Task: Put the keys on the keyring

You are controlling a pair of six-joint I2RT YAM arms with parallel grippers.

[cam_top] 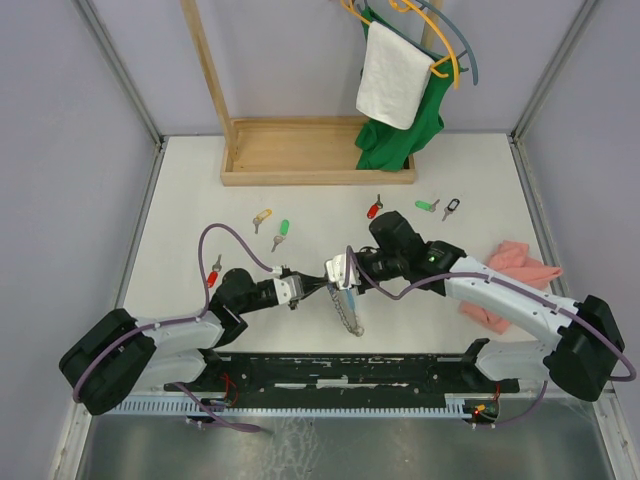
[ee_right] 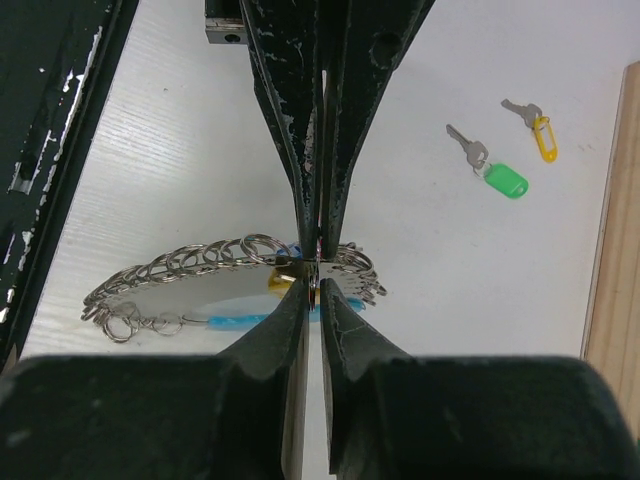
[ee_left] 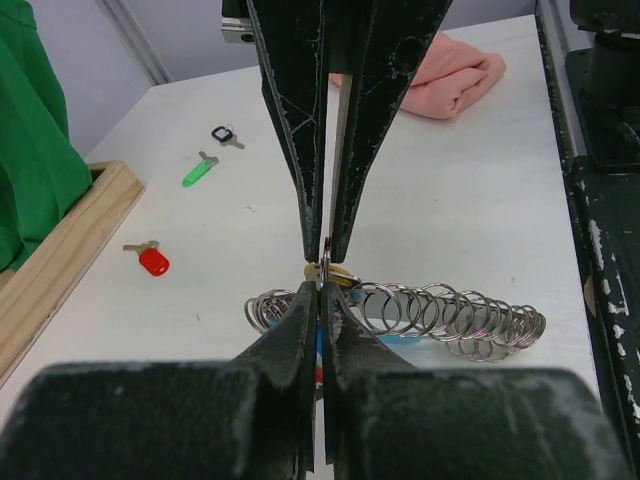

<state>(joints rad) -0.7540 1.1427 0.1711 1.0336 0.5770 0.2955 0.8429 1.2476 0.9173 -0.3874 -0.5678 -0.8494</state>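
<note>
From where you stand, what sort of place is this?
Probably a robot test cell: two arms bolted to a white table, plain grey walls in a metal frame, and staged props such as a wooden rack and loose tagged keys.

A wooden rack (cam_top: 300,150) is standing upper centre, a green garment (cam_top: 385,150) and white towel (cam_top: 393,75) are hanging upper right, and a pink cloth (cam_top: 520,275) is lying at right.

The keyring (cam_top: 348,305) is held above the table (cam_top: 180,200) at mid-width, right where my left gripper (cam_top: 318,283) and right gripper (cam_top: 338,282) are meeting. Behind it, keys (cam_top: 281,232) are lying to the left and more keys (cam_top: 428,206) to the right. A cloth (cam_top: 520,275) is lying beside my right arm, and a wooden rack base (cam_top: 300,150) is sitting at the far edge.
</note>
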